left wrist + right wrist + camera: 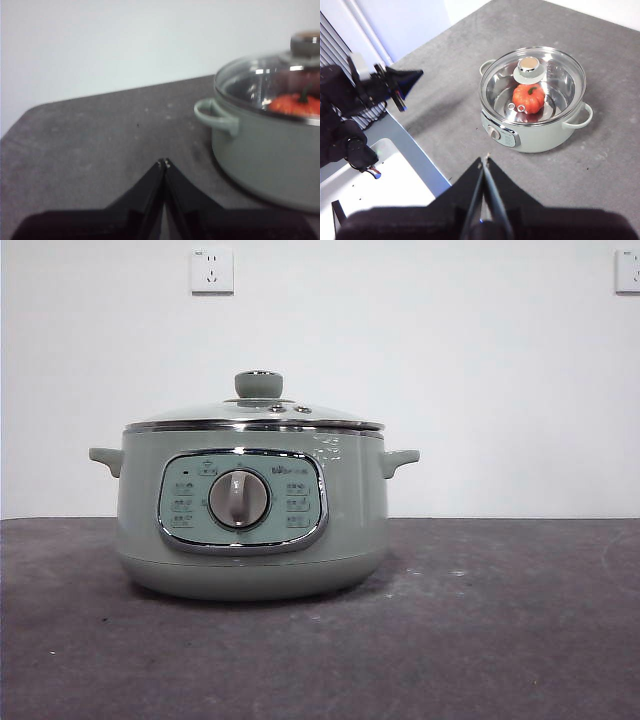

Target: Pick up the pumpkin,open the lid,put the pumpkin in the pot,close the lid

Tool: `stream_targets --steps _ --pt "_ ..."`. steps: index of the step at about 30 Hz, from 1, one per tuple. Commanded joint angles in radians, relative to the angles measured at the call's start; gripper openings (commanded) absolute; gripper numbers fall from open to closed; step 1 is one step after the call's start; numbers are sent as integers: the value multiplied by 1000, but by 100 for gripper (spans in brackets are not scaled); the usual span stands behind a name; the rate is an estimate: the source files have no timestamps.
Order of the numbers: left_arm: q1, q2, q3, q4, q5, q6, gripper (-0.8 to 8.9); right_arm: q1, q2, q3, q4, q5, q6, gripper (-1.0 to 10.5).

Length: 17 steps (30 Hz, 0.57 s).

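The sage-green pot [252,510] stands on the dark table with the glass lid [258,408] seated on its rim. Through the glass, the orange pumpkin [528,98] rests inside the pot [532,107], also visible in the left wrist view as the pumpkin [296,104] under the lid [270,80]. My left gripper [164,162] is shut, low over the table beside the pot [270,155], holding nothing. My right gripper [484,159] is shut and empty, high above the table and away from the pot. Neither gripper appears in the front view.
The other arm [365,90] shows in the right wrist view over the table's edge, beside a white stand [375,185]. The grey table [480,640] stretches around the pot. Wall sockets [212,270] sit on the white back wall.
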Motion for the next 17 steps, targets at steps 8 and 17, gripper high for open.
stream_targets --steps 8,17 --pt "3 -96 -95 -67 -2 0 -4 2 -28 0 -17 2 9 1" --pt "3 -96 -94 -128 3 -26 -4 2 -31 0 -16 3 9 1"
